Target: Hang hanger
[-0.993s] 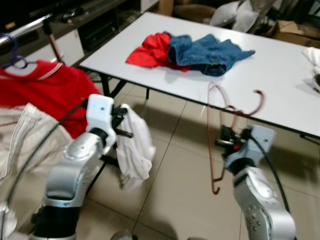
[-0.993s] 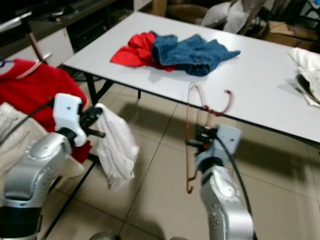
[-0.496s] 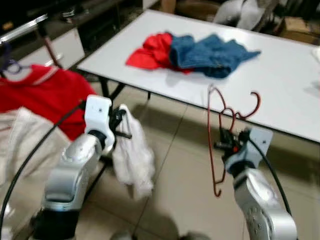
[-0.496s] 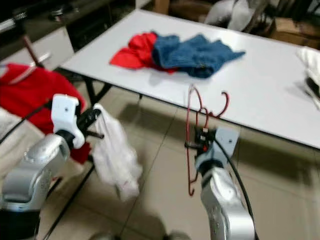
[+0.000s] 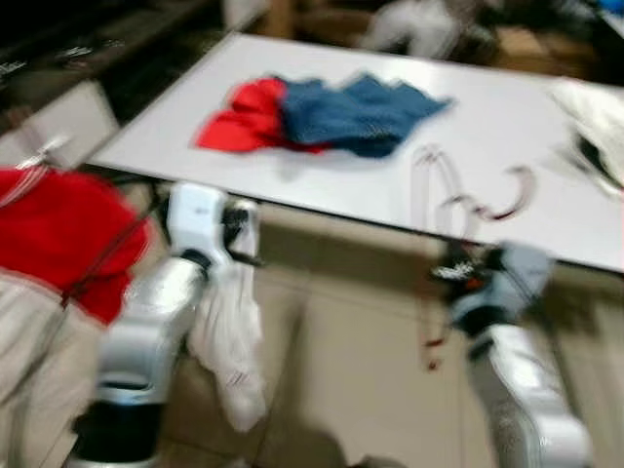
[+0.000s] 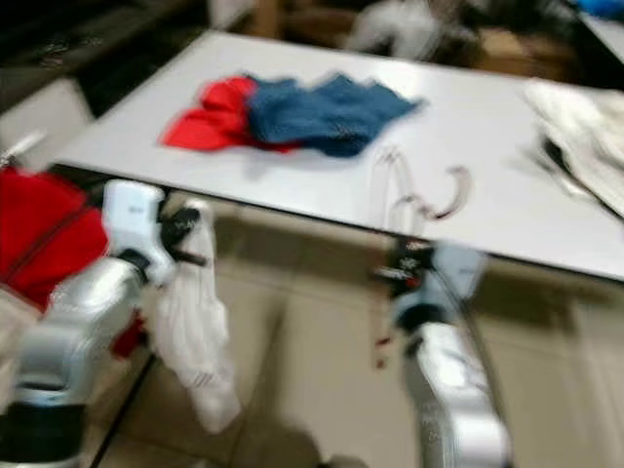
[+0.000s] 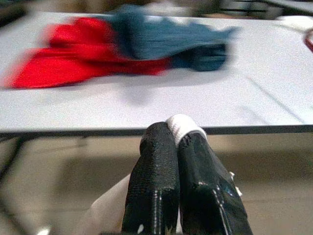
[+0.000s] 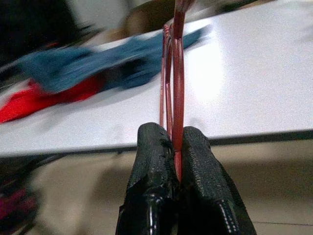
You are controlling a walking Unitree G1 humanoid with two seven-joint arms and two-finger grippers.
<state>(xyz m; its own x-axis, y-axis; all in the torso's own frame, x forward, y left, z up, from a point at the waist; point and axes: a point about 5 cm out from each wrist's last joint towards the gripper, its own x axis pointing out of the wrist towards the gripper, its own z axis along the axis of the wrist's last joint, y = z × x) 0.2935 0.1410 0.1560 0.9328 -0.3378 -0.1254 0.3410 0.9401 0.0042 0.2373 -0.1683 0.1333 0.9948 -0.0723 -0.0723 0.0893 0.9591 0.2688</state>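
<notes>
Now the right gripper (image 8: 175, 147) pinches the red hanger (image 8: 177, 73) before the table's (image 6: 507, 156) near edge; the left gripper (image 7: 178, 144) clamps white cloth (image 5: 229, 341).

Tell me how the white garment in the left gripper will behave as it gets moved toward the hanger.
The white garment hangs limp below the left gripper, so it is probably floppy and light and will likely swing. It is pinched at one edge only, so it may slip. The red hanger in the right gripper looks thin and stiff.
</notes>
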